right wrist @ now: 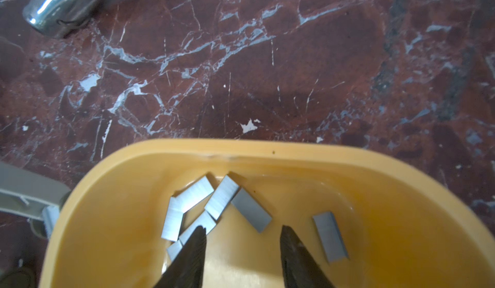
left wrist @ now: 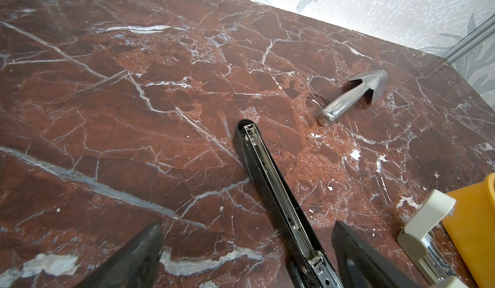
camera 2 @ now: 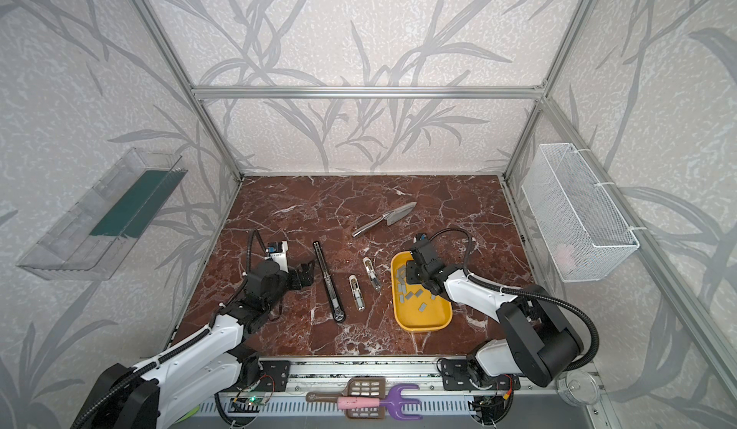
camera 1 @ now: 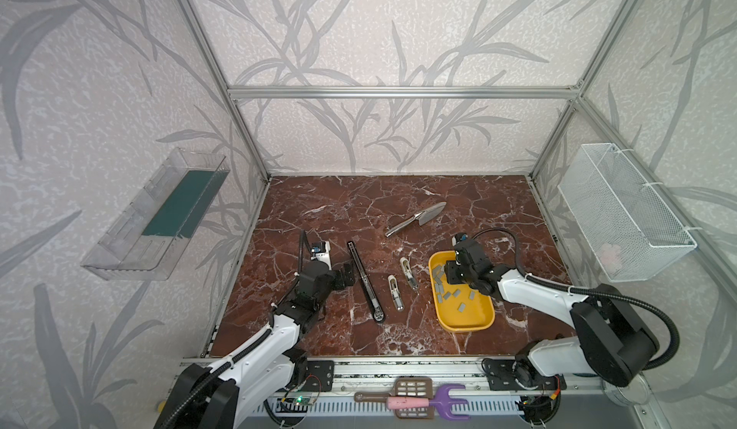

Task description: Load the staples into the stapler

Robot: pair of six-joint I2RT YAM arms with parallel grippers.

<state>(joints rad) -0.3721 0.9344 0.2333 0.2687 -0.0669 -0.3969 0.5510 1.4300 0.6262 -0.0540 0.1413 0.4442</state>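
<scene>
Top views: plastic toy tools (camera 1: pixel 412 401) on front rail (camera 1: pixel 399 375). Red-brown marble tabletop (camera 1: pixel 319 207), alu frame (camera 1: pixel 402 92), leaf-print walls (camera 1: pixel 359 28). L gripper (camera 1: pixel 347 274) wide open beside long black stapler (camera 1: pixel 365 281), which lies opened flat. 2 small white staplers (camera 1: pixel 395 292) mid-table. R gripper (right wrist: pixel 242 230) over yellow tray (camera 1: pixel 470 319), jaws apart, nothing between. Staples (right wrist: pixel 222 197) loose in tray; some hidden, full count n/a. 1 metal trowel (camera 1: pixel 416 218) beyond. Clear shelf (camera 1: pixel 155 213) L wall, wire basket (camera 1: pixel 626 211) R wall.

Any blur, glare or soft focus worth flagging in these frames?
Both top views: sharp, even light, faint sheen on the table. Left wrist: crisp on the black stapler, left fingers soft. Right wrist: soft all over, glare streak on the trowel, staples washed pale.
</scene>
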